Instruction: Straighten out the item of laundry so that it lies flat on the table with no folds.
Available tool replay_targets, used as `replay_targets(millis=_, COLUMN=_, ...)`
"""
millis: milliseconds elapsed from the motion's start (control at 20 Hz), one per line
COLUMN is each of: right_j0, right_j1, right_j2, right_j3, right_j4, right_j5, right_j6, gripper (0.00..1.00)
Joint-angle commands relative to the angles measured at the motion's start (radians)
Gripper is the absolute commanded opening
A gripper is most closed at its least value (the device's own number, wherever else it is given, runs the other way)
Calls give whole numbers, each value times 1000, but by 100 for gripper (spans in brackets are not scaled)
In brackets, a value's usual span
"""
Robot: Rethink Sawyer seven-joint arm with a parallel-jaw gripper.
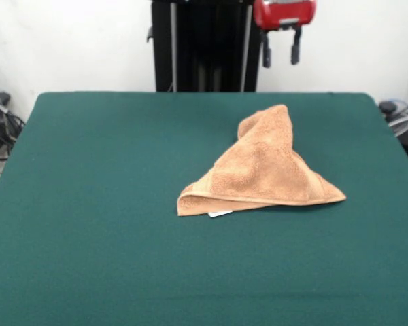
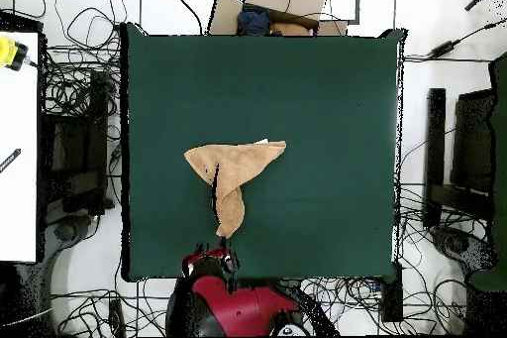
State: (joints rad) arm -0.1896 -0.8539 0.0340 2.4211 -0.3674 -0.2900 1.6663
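The tan terry-cloth towel (image 1: 265, 170) lies folded into a rough triangle right of the middle of the green table (image 1: 109, 204), with one corner bunched toward the robot's side. A small white label (image 1: 219, 213) peeks out from under its front edge. In the overhead view the towel (image 2: 236, 170) lies left of centre on the table (image 2: 327, 116), with a narrow tail pointing toward the robot. My gripper (image 1: 281, 49) hangs open and empty high above the table's far edge, drawn back from the towel. In the overhead view the gripper (image 2: 218, 251) is at the table's bottom edge, just below the towel's tail.
The black pedestal (image 1: 204, 44) stands behind the table's far edge. Cables and equipment lie on the floor around the table (image 2: 74, 156). A cardboard box with some items (image 2: 272, 7) sits beyond the table's top edge in the overhead view.
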Motion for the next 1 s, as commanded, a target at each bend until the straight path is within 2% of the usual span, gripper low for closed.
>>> replay_targets(millis=50, right_j0=-2, right_j1=13, right_j2=-107, right_j3=-107, right_j4=72, right_j5=-20, right_j6=164, gripper=100)
replay_targets(millis=300, right_j0=-48, right_j1=26, right_j2=-26, right_j3=-121, right_j4=72, right_j5=5, right_j6=190, gripper=100)
replay_targets(millis=500, right_j0=-33, right_j1=53, right_j2=10, right_j3=-184, right_j4=129, right_j5=97, right_j6=177, gripper=100)
replay_targets(millis=650, right_j0=-27, right_j1=85, right_j2=36, right_j3=-218, right_j4=166, right_j5=112, right_j6=184, gripper=100)
replay_targets(millis=900, right_j0=2, right_j1=139, right_j2=40, right_j3=-214, right_j4=207, right_j5=35, right_j6=219, gripper=100)
replay_targets(millis=1000, right_j0=21, right_j1=133, right_j2=29, right_j3=-200, right_j4=228, right_j5=15, right_j6=230, gripper=100)
